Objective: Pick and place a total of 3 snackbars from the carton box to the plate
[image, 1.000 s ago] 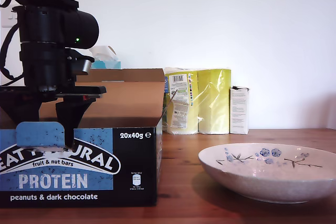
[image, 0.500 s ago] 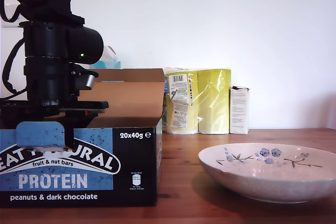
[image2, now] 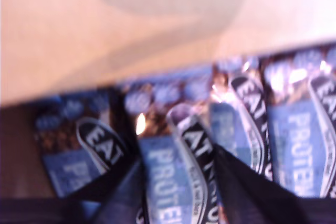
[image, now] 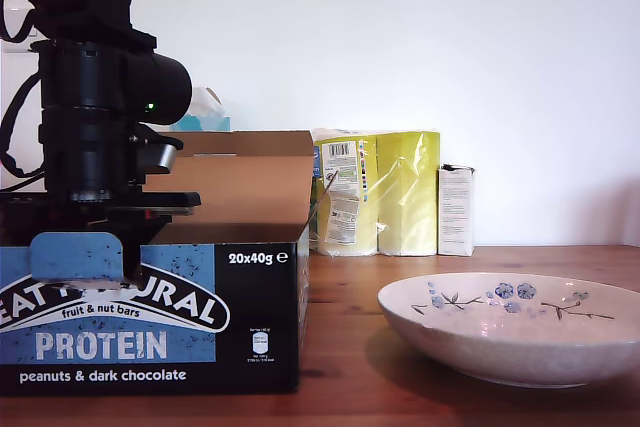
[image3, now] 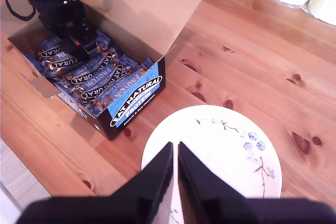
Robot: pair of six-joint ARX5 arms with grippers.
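Snackbars point(image3: 94, 74) boxed | knotty wood table point(image3: 252, 51), white wall point(image: 450, 47) | first end effector point(image2: 178, 182) open, second point(image3: 175, 156) closed

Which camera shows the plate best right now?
The second wrist view: it looks down on the plate, bare, no bars on it. The exterior view shows the plate only side-on. The first wrist view shows no plate.

Black arm point(image: 95, 117), green indicator light point(image: 149, 105), black cables point(image: 12, 132)

Home: pine table point(image3: 252, 51), tissue box point(image: 203, 112), white wall point(image: 450, 47)
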